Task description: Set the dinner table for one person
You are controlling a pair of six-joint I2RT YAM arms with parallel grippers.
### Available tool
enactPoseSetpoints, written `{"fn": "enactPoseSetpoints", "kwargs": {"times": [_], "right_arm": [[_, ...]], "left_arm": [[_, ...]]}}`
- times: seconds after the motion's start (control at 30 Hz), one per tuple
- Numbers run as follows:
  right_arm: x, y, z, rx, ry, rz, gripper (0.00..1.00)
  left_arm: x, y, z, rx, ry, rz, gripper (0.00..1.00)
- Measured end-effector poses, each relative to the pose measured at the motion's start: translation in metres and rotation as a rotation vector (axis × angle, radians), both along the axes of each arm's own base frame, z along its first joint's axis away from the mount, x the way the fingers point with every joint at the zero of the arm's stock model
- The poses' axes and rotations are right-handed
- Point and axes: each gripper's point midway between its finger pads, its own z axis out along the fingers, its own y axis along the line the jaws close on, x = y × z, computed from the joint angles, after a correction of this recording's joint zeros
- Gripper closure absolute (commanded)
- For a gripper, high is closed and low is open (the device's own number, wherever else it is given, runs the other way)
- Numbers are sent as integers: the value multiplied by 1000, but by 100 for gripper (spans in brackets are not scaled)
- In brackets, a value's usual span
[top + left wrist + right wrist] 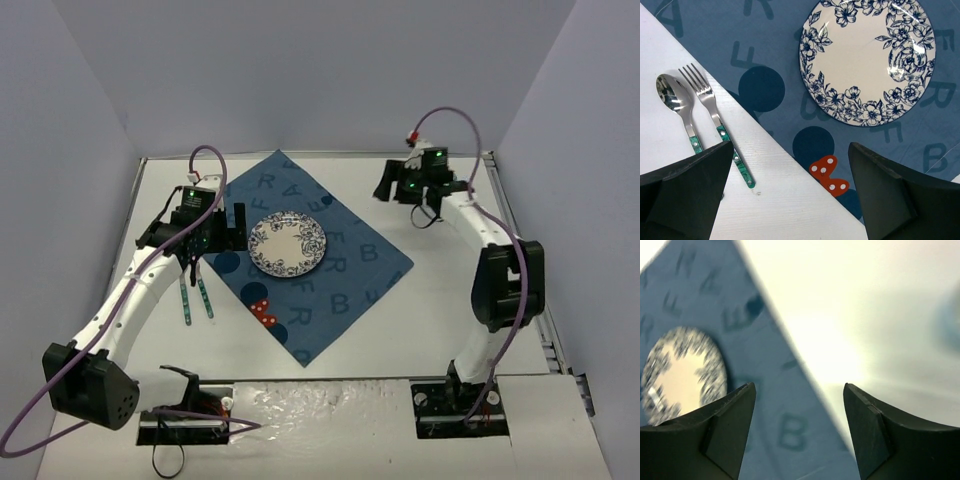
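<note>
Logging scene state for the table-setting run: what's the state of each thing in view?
plate: empty, right way up, on the cloth
cloth: spread flat on the dinner table
spoon: lying on bare tabletop
fork: lying beside the spoon, off the cloth
left gripper: open, empty
right gripper: open, empty

You have two matching arms. The left arm (135, 295) and right arm (478, 218) have slim white links joined by bulky black joint housings (508, 282). A purple cable (208, 150) loops along each one, and small green lights (436, 155) glow on the black wrist blocks. A small red-and-white fitting (412, 137) sits where the right cable meets its wrist. The left gripper (791, 145) and right gripper (799, 386) each carry two matte black, wedge-shaped fingers (690, 195).
</note>
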Motion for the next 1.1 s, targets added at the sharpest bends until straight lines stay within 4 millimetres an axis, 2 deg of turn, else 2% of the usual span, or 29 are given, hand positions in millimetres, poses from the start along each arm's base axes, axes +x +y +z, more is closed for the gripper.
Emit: {"fn": "enactPoseSetpoints", "kwargs": {"times": [0.13,0.23,0.33,0.5,0.63,0.73,0.9,1.1], "right_arm": [[42,-94,81,-118,-208,-155,37],[55,-151,108,-202,-274,-229,42],[69,-184,115,-277,-302,-250,45],[99,-189,79,-372,-269,-148,48],[108,-187,32,-403,-199,-59,51],[115,-185,7,-420,-171,-6,52],[129,-182,-8,-457,-181,52,53],[138,-178,-14,-496,-200,98,55]], "left_arm": [[-2,1,-1,6,7,-5,3],[-2,1,-2,8,9,-6,3],[-2,1,-2,12,9,-12,3],[-2,1,-2,21,9,-25,3],[-3,2,-2,28,10,-32,3],[-3,2,-2,34,11,-38,3],[-6,3,-8,38,24,-39,3],[-12,5,-20,47,57,-39,3]]}}
